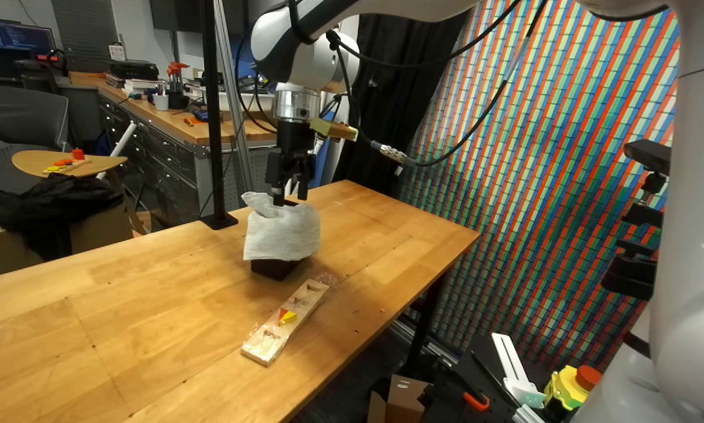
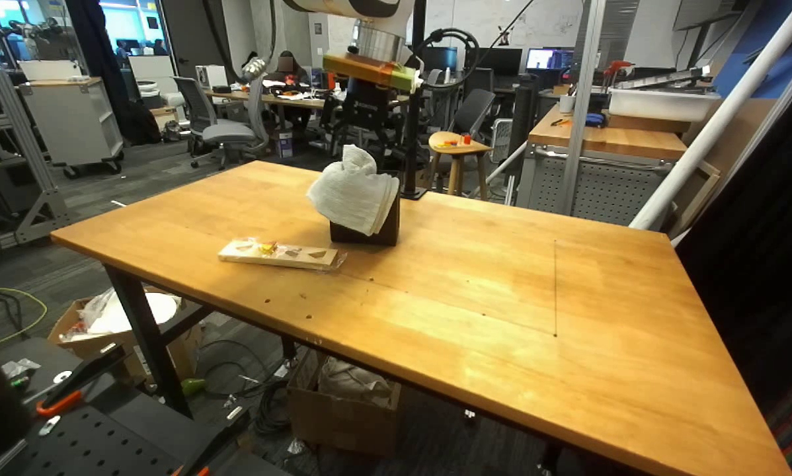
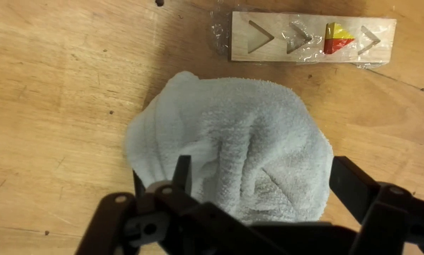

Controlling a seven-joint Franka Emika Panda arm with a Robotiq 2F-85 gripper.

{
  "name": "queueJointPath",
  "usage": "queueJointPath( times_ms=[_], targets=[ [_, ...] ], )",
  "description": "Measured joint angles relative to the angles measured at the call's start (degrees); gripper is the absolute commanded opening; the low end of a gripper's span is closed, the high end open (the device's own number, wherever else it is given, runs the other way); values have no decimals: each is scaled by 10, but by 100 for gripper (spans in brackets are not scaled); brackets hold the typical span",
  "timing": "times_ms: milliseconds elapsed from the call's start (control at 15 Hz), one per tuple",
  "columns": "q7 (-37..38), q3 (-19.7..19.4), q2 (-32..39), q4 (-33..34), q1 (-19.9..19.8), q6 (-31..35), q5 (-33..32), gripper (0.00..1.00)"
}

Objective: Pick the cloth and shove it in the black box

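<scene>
The white cloth (image 1: pixel 282 232) lies draped over the top of the black box (image 1: pixel 274 268), hanging down its side with one peak standing up. In an exterior view, the box (image 2: pixel 389 228) shows at a lower corner and along one side; most of it is covered. My gripper (image 3: pixel 261 170) is open, its two fingers far apart above the folded cloth (image 3: pixel 240 117), and nothing is gripped between them. An exterior view has the gripper (image 1: pixel 290 197) pointing straight down just over the bundle. Whether a fingertip touches the fabric I cannot tell.
A light-wood strip (image 3: pixel 313 37) with triangular slots and a red-and-yellow piece, in clear wrap, lies on the table (image 2: pixel 502 284) beside the box. A black post (image 1: pixel 215 117) stands on the table's edge near the arm.
</scene>
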Motion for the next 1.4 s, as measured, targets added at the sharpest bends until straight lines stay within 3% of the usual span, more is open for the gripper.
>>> queueJointPath(
  times_ms=[133,200,333,933,1400],
  targets=[
    [11,0,-18,-5,2,-2,-10,98],
    [16,0,-28,-6,3,-6,-17,75],
    [26,-1,-50,-5,6,-18,-35,70],
    [33,0,-70,80,43,-92,-113,1],
    [33,-1,-13,135,57,-102,-124,0]
  ],
)
